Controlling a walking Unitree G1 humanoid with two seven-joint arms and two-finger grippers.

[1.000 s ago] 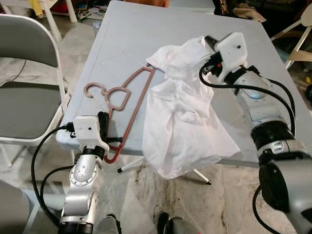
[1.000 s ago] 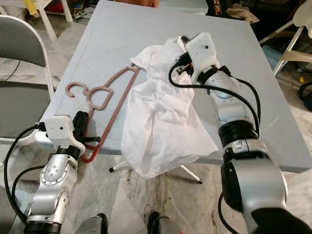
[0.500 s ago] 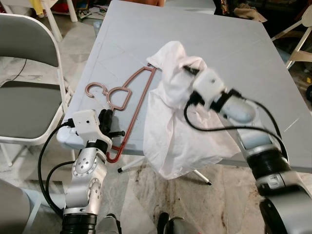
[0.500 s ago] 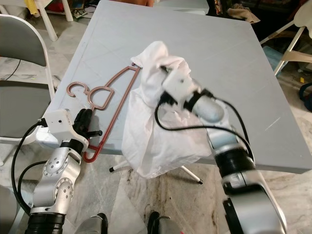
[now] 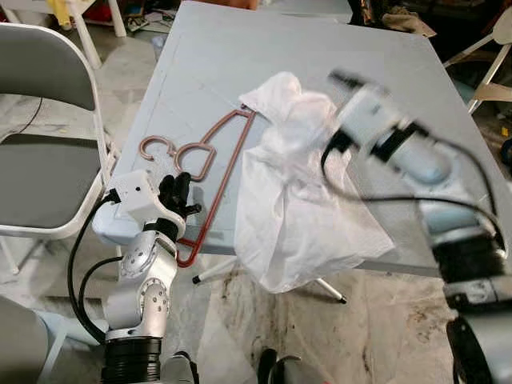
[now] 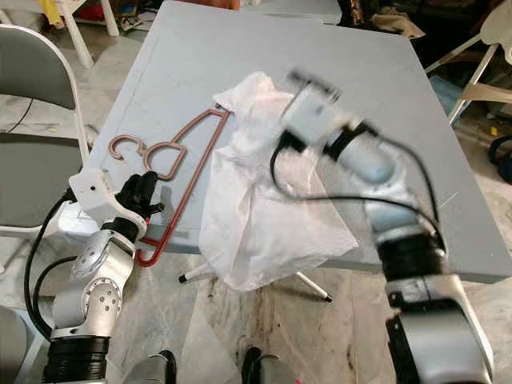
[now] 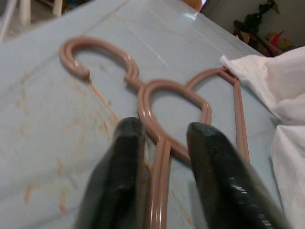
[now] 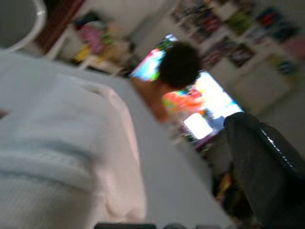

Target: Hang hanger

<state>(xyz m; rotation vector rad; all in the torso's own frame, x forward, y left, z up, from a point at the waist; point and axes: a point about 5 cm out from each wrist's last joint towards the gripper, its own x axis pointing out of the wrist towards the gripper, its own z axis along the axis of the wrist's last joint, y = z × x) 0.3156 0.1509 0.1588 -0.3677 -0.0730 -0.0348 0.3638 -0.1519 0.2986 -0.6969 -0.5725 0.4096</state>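
Hanger (image 5: 210, 164), one, brown, flat on grey table (image 5: 208, 56); hook toward table's left edge, long axis diagonal, lower end past the near edge. One white cloth (image 5: 300, 200) lying beside it. Left gripper (image 7: 159, 157) astride hanger's stem, fingers apart. Right gripper (image 5: 340, 80) blurred above cloth, state unclear.

A pale grey table (image 5: 240, 48) is seen on a stained marbled floor (image 5: 376, 336); a grey folding chair (image 5: 40, 120) is placed at its left; clutter is glimpsed beyond the far edge.
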